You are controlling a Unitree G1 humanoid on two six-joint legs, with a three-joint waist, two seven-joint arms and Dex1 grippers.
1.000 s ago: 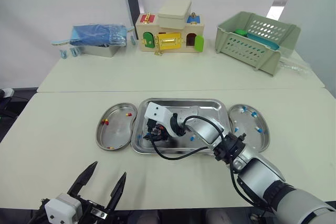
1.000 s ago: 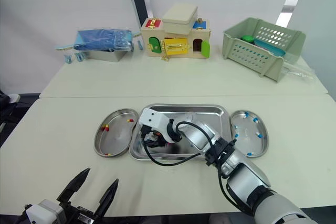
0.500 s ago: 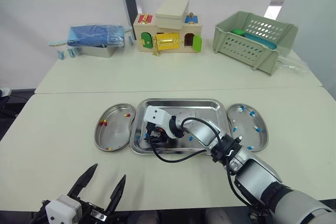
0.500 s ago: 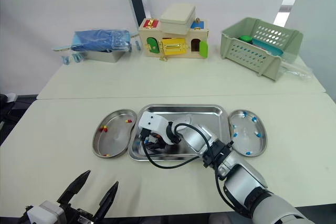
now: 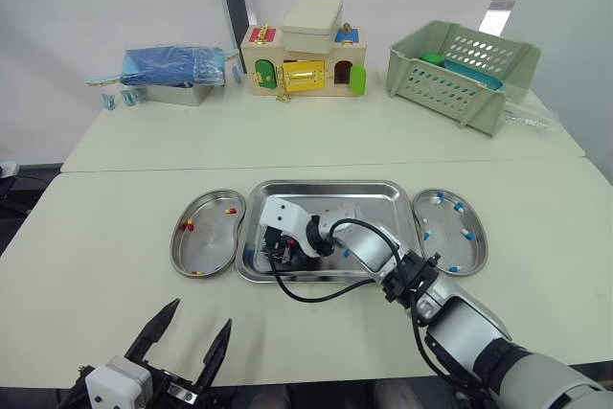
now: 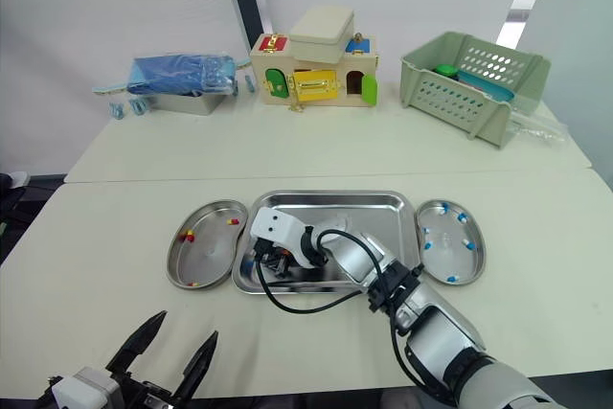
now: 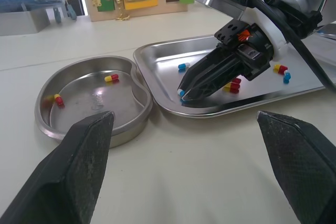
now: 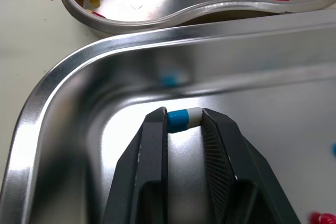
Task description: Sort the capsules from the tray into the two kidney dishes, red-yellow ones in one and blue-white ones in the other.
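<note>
Capsule between fingers, beside tray corner

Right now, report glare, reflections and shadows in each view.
Right wrist view: strong glare along the tray rim and on its floor behind the capsule pinched in the right fingers; a blue reflection on the wall. Left wrist view: the left dish has a dull sheen, no hot spots. Left eye view: table evenly lit, no hard shadows.

Tray between left dish and right dish, capsules in all three, tin, latch box, basket behind.
</note>
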